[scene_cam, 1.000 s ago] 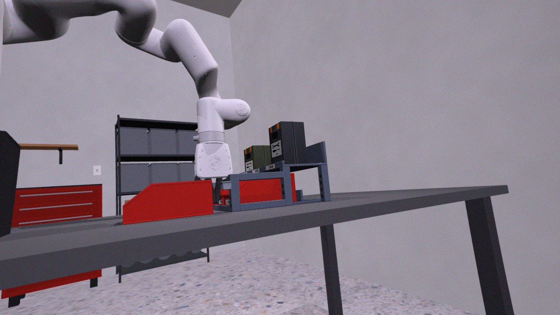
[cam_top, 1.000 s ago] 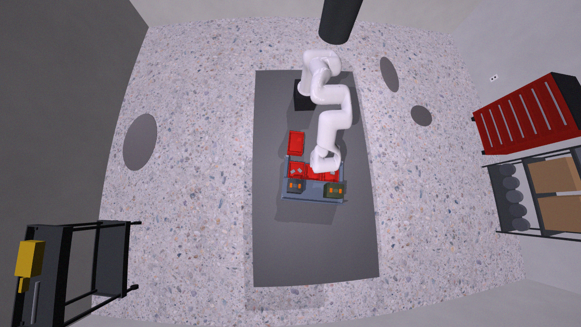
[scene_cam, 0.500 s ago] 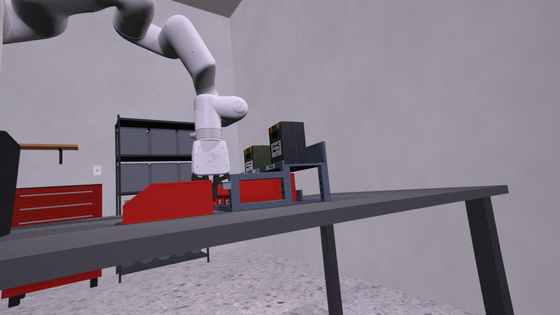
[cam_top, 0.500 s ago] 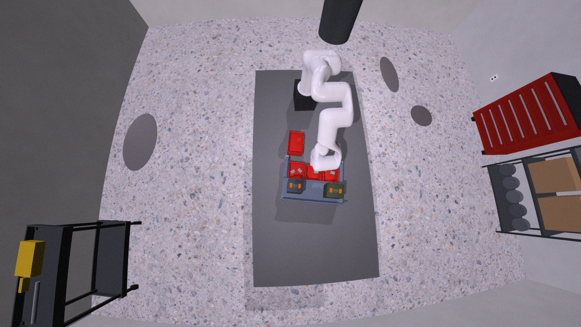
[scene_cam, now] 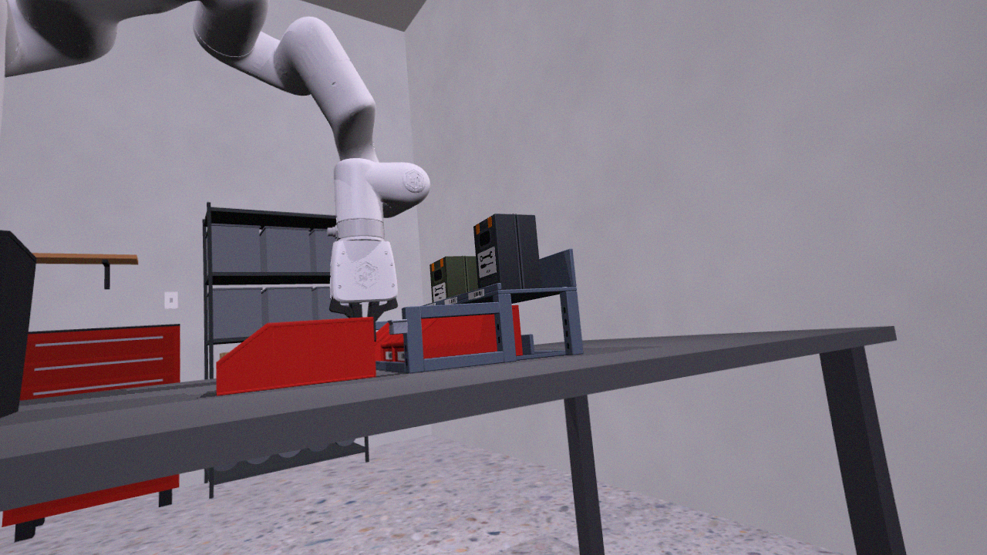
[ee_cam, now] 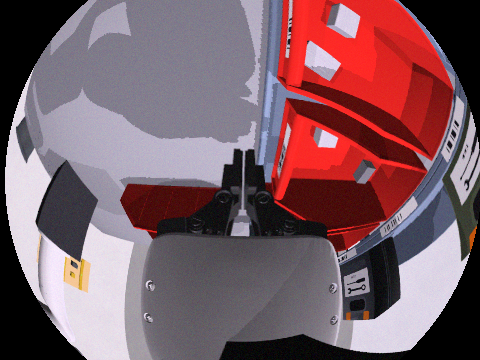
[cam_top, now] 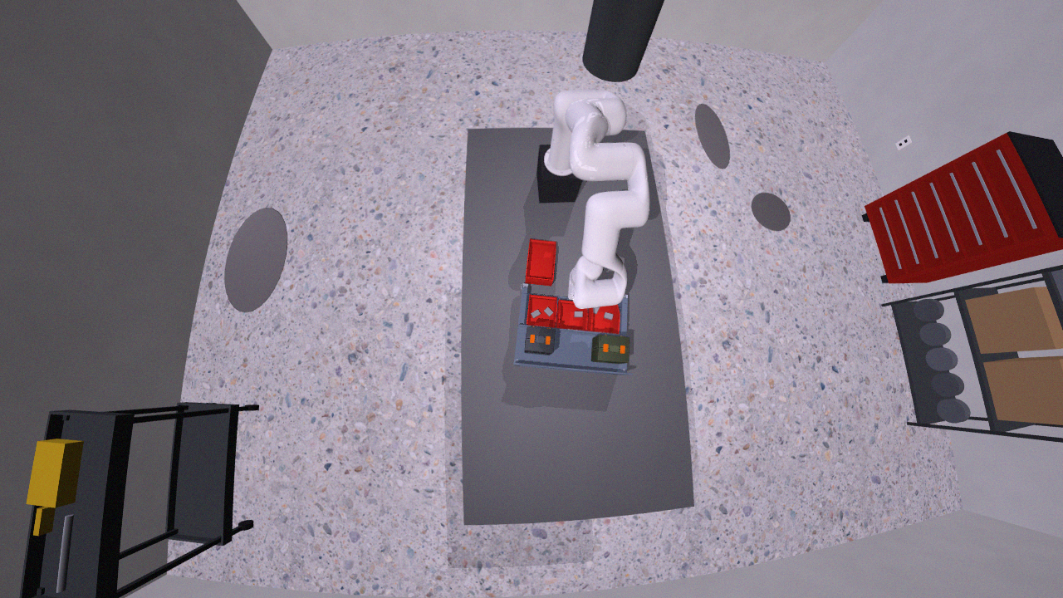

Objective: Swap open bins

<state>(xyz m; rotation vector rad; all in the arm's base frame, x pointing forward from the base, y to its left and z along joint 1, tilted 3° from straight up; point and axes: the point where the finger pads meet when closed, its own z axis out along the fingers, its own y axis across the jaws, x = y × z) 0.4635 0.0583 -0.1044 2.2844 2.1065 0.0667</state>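
From the top view, my white arm (cam_top: 605,215) reaches down the dark surface (cam_top: 580,446) toward six o'clock, and its wrist hides my tool above the front edge of the blue-grey shelf (cam_top: 572,349). One red bin (cam_top: 541,261) stands on the surface just at twelve o'clock of the shelf's left end, and I see no parts in it. Three more red bins sit side by side in the shelf; the left one (cam_top: 541,309) holds grey parts. A dark grey box (cam_top: 541,341) and a green box (cam_top: 609,347) rest on the shelf's upper board. In the exterior view, my tool (scene_cam: 363,310) hangs pointing straight down, its tips just above the shelf's front edge, at one o'clock of the bin on the surface (scene_cam: 296,355). That bin sits flat on its base, close to the shelf (scene_cam: 455,314). In the wrist view, my tool (ee_cam: 244,167) has its fingers pressed together with nothing between them. At one o'clock of the fingers lie two shelf bins; the upper one (ee_cam: 374,40) carries pale grey blocks. A red bin wall (ee_cam: 167,203) shows low behind the fingers.
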